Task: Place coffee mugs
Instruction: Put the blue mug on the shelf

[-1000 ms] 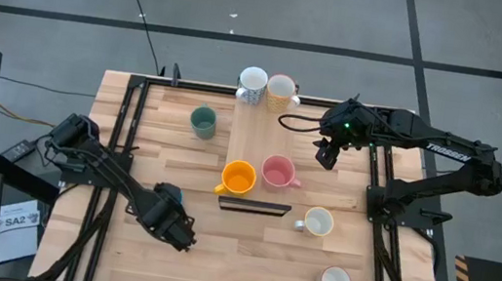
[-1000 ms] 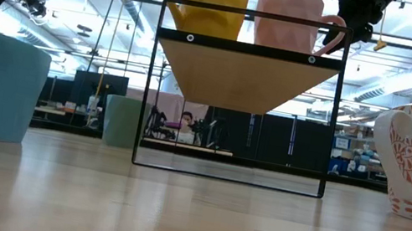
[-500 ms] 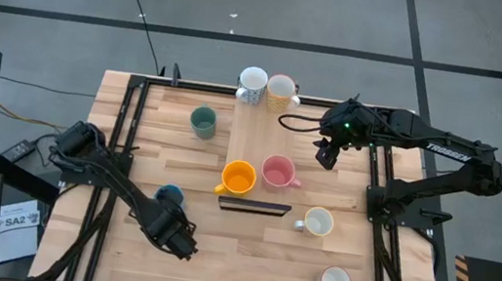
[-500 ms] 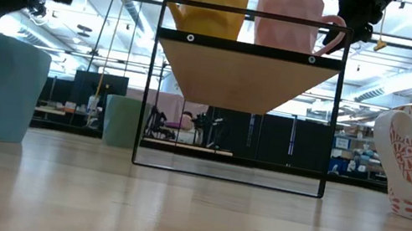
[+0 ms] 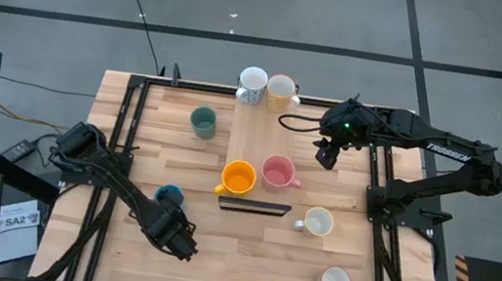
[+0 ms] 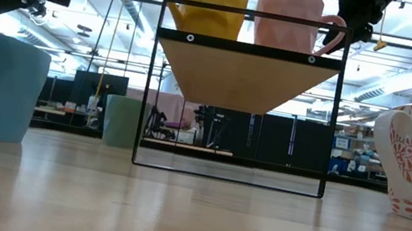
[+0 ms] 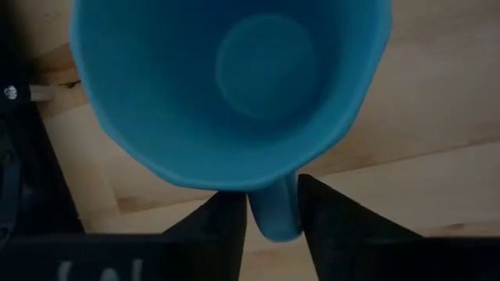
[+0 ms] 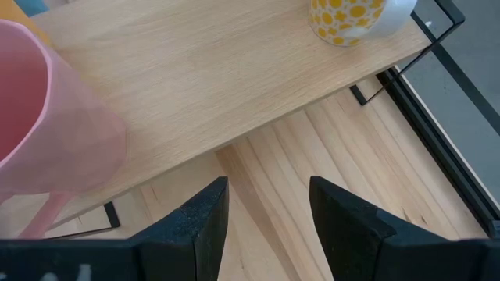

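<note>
Two fingers of the left gripper (image 7: 269, 215) straddle the blue mug's (image 7: 234, 86) handle at the table's near-left, closing for a lift, while the right gripper (image 5: 325, 158) hovers open beside the shelf (image 5: 257, 132).

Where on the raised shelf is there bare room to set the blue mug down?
The shelf is bare in its middle, between the white mug and yellow-dotted mug at the far end and the orange mug and pink mug at the near end. Both ends are crowded.
</note>
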Robot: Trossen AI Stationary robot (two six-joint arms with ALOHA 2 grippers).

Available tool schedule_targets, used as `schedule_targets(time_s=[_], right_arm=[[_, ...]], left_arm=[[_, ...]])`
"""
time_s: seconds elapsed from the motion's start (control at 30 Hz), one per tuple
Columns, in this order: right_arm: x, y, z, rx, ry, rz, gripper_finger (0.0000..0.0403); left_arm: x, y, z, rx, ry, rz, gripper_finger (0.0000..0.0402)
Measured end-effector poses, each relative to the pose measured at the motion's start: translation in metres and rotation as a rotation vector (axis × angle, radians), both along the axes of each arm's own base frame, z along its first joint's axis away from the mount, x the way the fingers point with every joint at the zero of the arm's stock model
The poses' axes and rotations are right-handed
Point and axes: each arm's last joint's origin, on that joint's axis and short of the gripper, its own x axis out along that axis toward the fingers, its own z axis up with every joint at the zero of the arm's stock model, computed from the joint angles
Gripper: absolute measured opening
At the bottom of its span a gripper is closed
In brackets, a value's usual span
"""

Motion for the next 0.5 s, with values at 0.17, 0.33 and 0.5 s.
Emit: schedule_targets(time_s=[0.17, 0.33, 0.5], right_arm=[[0.0000, 0.0000, 0.0000, 0.000, 0.000, 0.000, 0.0185], [0.0000, 0.0000, 0.0000, 0.000, 0.000, 0.000, 0.0185], [0.0000, 0.0000, 0.0000, 0.000, 0.000, 0.000, 0.0185]], left_arm=[[-0.0002, 0.0003, 0.0001, 0.002, 0.004, -0.001, 0.0073], [-0.0007, 0.0006, 0.0005, 0.005, 0.010, -0.008, 0.0059], [-0.0010, 0.0009, 0.0080, 0.010, 0.045, -0.064, 0.0059]])
